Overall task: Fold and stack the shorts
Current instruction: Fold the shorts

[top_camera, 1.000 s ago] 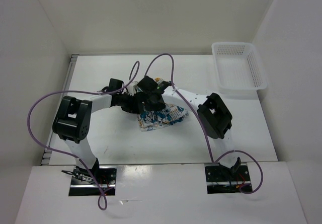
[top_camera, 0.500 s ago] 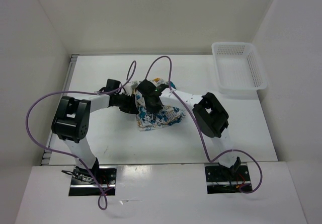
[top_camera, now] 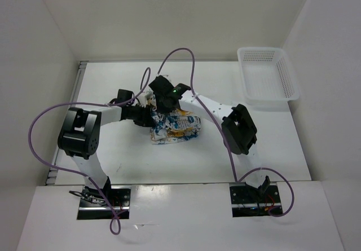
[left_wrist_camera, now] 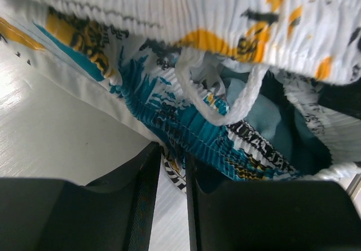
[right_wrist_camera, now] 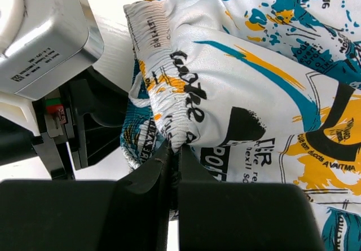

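Elastic waistband of the shorts point(right_wrist_camera: 237, 82) is pinched tight in the right gripper point(right_wrist_camera: 174, 149). The left gripper point(left_wrist_camera: 171, 163) clamps a teal edge between near-closed fingers. Garment hangs bunched beneath both fingertips, probably held so it can be straightened for folding.

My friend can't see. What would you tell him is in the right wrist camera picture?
The right tool is shut, pinching the gathered waistband of white shorts splashed with teal, orange and black lettering. At the left, a grey and black part of the other arm sits close beside the fabric.
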